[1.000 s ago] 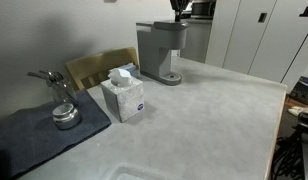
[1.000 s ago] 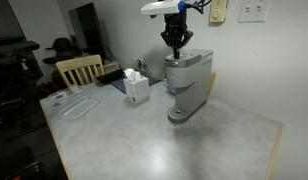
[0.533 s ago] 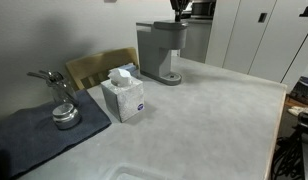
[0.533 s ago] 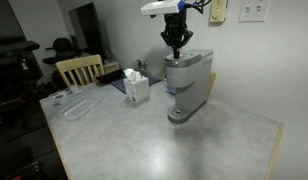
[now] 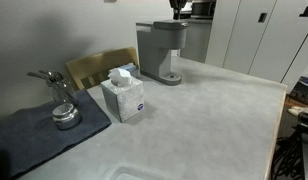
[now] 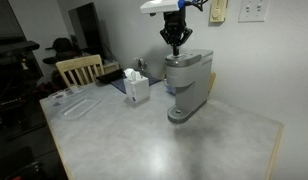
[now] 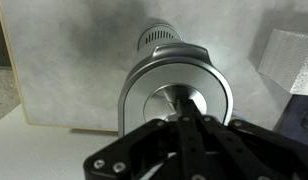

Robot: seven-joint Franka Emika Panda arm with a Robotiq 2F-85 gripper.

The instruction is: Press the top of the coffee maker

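**Closed gripper poised over the coffee maker's head**

The coffee maker stands toward the far side of the table, its head overhanging the round drip base. In an exterior view the gripper hangs straight above the head, its fingers drawn together to a point. Whether the tip touches the top or sits just above it cannot be told from here. In an exterior view the gripper is cut off by the upper edge of the frame, so only its lower part shows above the machine.

The wrist view looks straight down. The fingers meet with nothing between them, and they cover the middle of the rounded top. The ribbed drip base peeks out beyond the head. Contact is hidden there too.

The tissue box stands well apart from the machine, toward the chair. In the wrist view it is a blurred grey corner. The small metal pot sits on a dark cloth at the table's end, seen in only one exterior view. A wide stretch of bare table lies in front of the coffee maker.
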